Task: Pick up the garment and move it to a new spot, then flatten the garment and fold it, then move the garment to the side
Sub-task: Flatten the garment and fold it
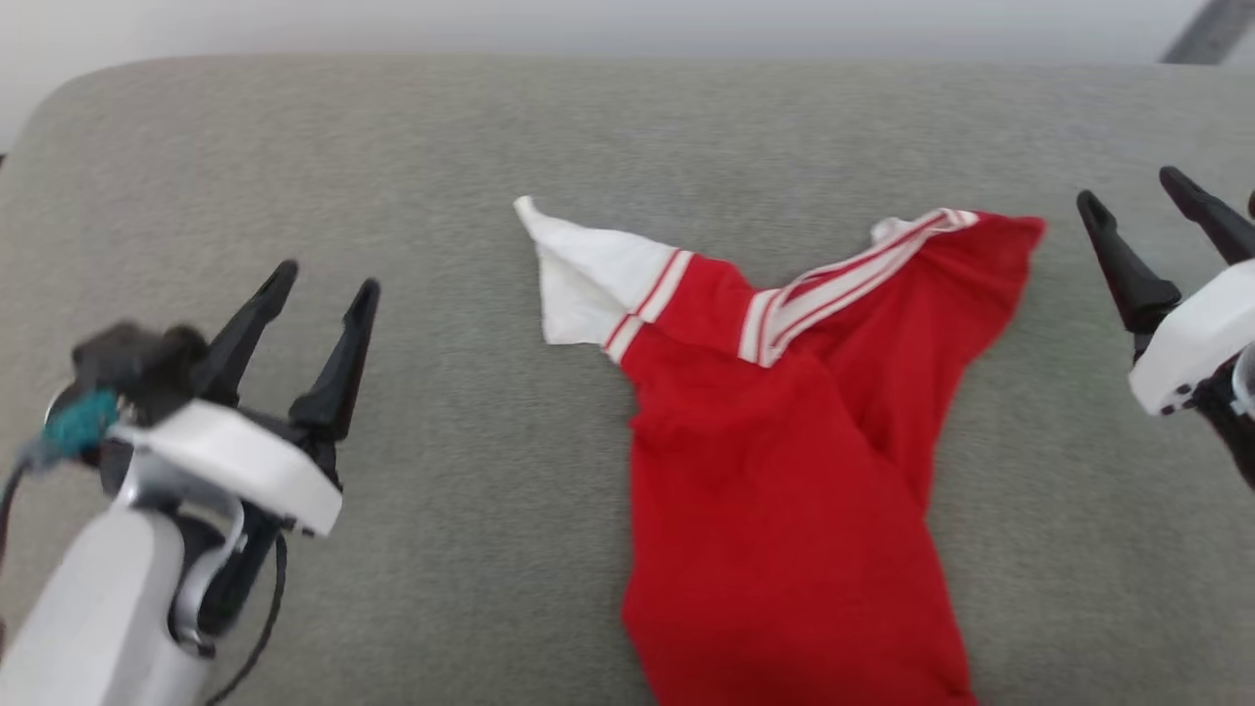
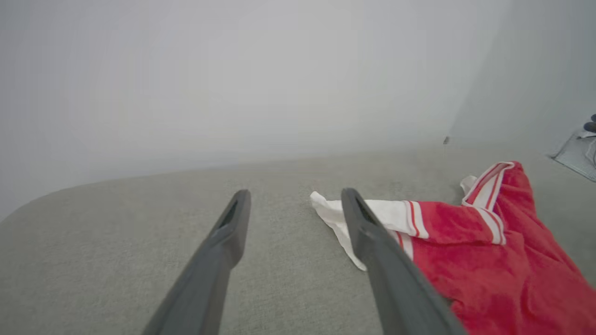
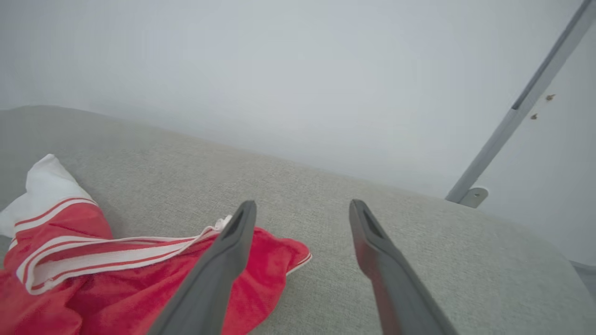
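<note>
Garment (image 1: 784,412) lay bunched on grey cushion (image 1: 441,147), roughly centre, btwn the two claws, touching neither. Its lower part ran out of head view's bottom edge, so hem not visible. One white sleeve (image 1: 588,275) stuck out toward L side. Striped neck band (image 1: 843,284) ran diagonal, w/ R shoulder folded over on itself; other sleeve mostly hidden, only a scrap of white showing at the top.

L gripper (image 1: 326,279): fingers spread apart, empty, well clear of the sleeve tip. R gripper (image 1: 1129,189): fingers also apart, nothing in them, just beside the red corner at top R.

Judged step: shirt laid at its spot, flatten prob next.

Risks:
- R side doubled up, so a pinch at that red corner could catch 2 layers and the fold stays in.
- Thin soft fabric: shallow pinch could slip out mid-pull.
- Pulling one side alone could drag the whole shirt across the cushion, not spread it.
- Hem unseen; if it hangs off the front edge, its weight could slide the shirt down.
- Fingertips coming in low could snag the cushion weave.
</note>
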`<state>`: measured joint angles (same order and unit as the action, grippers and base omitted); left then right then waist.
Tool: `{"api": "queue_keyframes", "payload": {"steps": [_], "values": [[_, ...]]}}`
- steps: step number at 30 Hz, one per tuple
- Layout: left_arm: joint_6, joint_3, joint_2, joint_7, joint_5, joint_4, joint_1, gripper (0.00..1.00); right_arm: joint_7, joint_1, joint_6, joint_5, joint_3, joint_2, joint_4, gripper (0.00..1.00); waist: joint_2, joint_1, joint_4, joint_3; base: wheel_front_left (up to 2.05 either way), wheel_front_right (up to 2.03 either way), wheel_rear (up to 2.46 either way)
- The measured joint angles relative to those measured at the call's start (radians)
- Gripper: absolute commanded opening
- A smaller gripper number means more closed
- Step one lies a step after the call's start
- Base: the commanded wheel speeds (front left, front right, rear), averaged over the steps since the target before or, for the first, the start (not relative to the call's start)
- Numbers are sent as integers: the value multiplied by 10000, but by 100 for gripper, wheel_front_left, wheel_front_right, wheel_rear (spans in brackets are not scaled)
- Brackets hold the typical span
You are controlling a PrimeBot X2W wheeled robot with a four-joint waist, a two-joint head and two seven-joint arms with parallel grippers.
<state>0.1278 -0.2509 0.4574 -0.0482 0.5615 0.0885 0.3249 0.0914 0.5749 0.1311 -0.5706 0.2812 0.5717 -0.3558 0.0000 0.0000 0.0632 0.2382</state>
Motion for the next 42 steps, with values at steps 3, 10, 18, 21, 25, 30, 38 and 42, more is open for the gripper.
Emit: {"api": "queue_keyframes", "payload": {"steps": [3, 10, 18, 21, 25, 30, 38, 42], "values": [[0, -639, 560, 991, 686, 61, 728, 100, -408, -533, 0, 654, -779, -660, 683, 100, 0, 0, -429, -20, 0, 0, 0], [0, -1685, 1260, 2681, 1964, 648, 2080, 100, -857, -1543, 0, 1858, -2088, -2199, 2324, 100, 0, 0, -1300, 60, 0, 0, 0], [0, -2836, 1446, 4880, 3055, 2339, 3612, 100, -541, -2471, 0, 2660, -2805, -3522, 4213, 100, 0, 0, -2233, 386, 0, 0, 0], [0, -3033, 1398, 5628, 3266, 3287, 4030, 100, -295, -2649, 0, 2732, -2886, -3718, 4660, 100, 0, 0, -2479, 531, 0, 0, 0], [-23, -3371, 1243, 6426, 3208, 4600, 4602, 100, -40, -2785, 0, 2734, -2959, -3885, 5185, 100, 0, 0, -2759, 782, 0, 0, 0], [-138, -3429, 815, 6888, 3371, 5699, 5188, 100, -17, -2898, 0, 2759, -3005, -4031, 5415, 100, 0, 0, -2880, 1018, 0, 0, 0], [-178, -3597, 372, 7338, 3340, 6799, 5985, 94, -533, -2978, 0, 2817, -3177, -4153, 5102, 100, 0, 0, -2946, 1289, 0, 0, 0], [-134, -3810, 410, 7369, 3227, 7055, 6238, 0, -1018, -2974, 0, 2941, -3310, -4182, 4991, 100, 0, 0, -2854, 1307, 0, 0, 0]]}}
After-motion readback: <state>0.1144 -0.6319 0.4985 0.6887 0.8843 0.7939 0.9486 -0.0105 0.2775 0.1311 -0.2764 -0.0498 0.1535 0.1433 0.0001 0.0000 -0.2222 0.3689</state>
